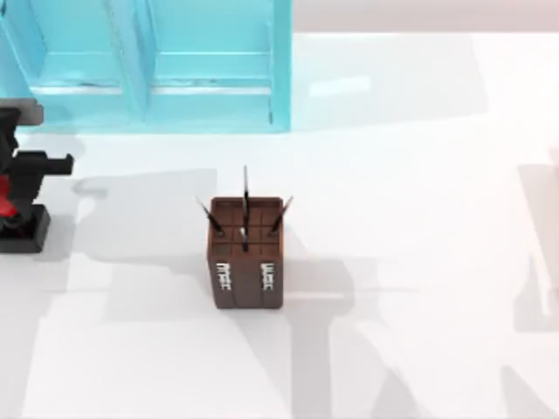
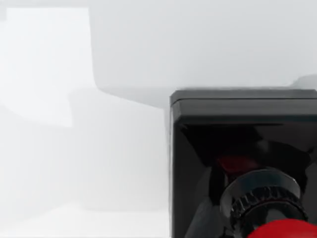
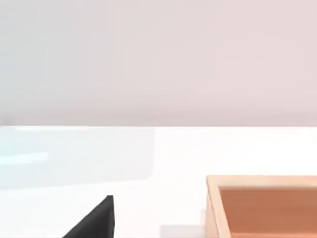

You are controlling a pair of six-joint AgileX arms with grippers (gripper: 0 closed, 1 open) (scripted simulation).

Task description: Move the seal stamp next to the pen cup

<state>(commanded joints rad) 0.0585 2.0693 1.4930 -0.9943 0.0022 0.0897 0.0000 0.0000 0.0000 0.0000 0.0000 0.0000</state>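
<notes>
The small seal stamp (image 1: 24, 234), a glossy red round knob on a black square block base, stands on the white bench (image 1: 419, 218) at the far left edge of the top view. It is well apart from the pen cup (image 1: 246, 257), a tall brown square box with a gridded top, thin dark pens sticking up out of it and white markings on its front. The cup stands upright near the middle of the bench.

The left gripper (image 1: 13, 188), black and bulky, is directly over the stamp at that left edge, and a patch of the red knob shows beneath it. Whether it is clamped on the knob or merely poised around it, I cannot tell. In the left wrist view the stamp (image 2: 223, 148) looms close: the flat black base, a ribbed dark collar above it and the red knob at the edge of the picture, with bare bench beside it.

A large light-blue shelf unit (image 1: 148, 61) stands along the far side of the bench, behind and to the left of the cup.

The right wrist view looks low across the bench toward an open, tan, shallow box (image 3: 262, 208). A black wedge-shaped piece (image 3: 94, 223) that I cannot identify is near it.
</notes>
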